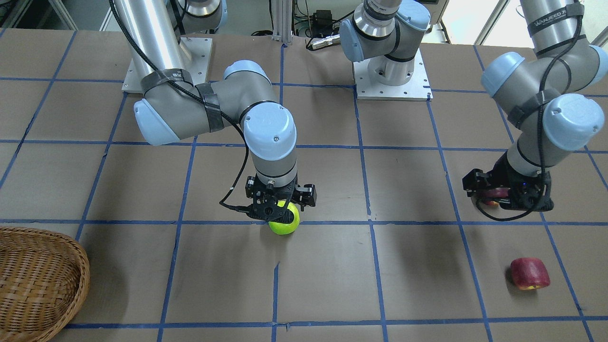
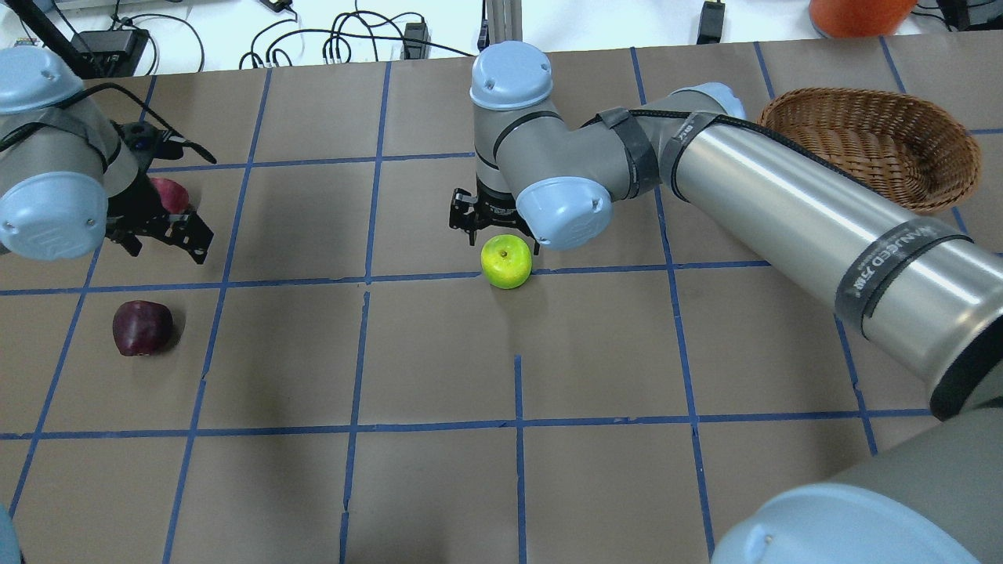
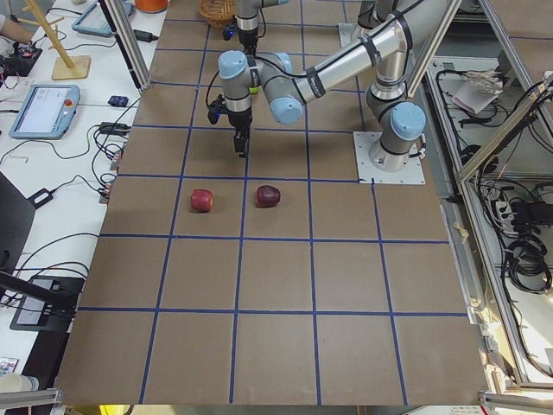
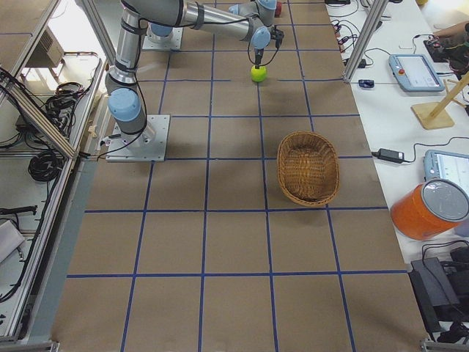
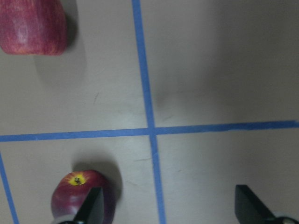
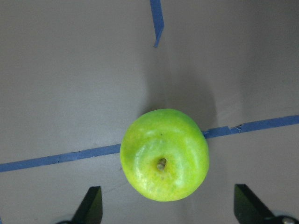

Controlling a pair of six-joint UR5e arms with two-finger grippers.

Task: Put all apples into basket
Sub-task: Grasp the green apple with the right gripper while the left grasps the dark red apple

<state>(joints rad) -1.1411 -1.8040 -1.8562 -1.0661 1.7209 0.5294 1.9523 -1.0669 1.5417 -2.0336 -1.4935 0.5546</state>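
Note:
The lime-green apple (image 1: 285, 225) (image 2: 506, 261) lies mid-table on a blue tape line. My right gripper (image 1: 283, 213) (image 6: 170, 207) is open just above it, and the apple (image 6: 163, 154) sits ahead of the spread fingers. The dark maroon apple (image 2: 141, 327) (image 5: 81, 198) lies by one finger of my open left gripper (image 2: 161, 231) (image 5: 170, 207), which hovers above the table. The lighter red apple (image 1: 529, 273) (image 5: 32, 25) lies one cell farther from the robot. The wicker basket (image 1: 85, 270) (image 2: 862, 141) (image 4: 308, 167) stands empty on the robot's right side.
The arms' base plates (image 1: 392, 80) are bolted at the robot's edge of the table. An orange container (image 4: 432, 209), tablets and a wooden stand (image 4: 440, 110) sit on the side bench beyond the table. Blue tape lines grid the brown table top.

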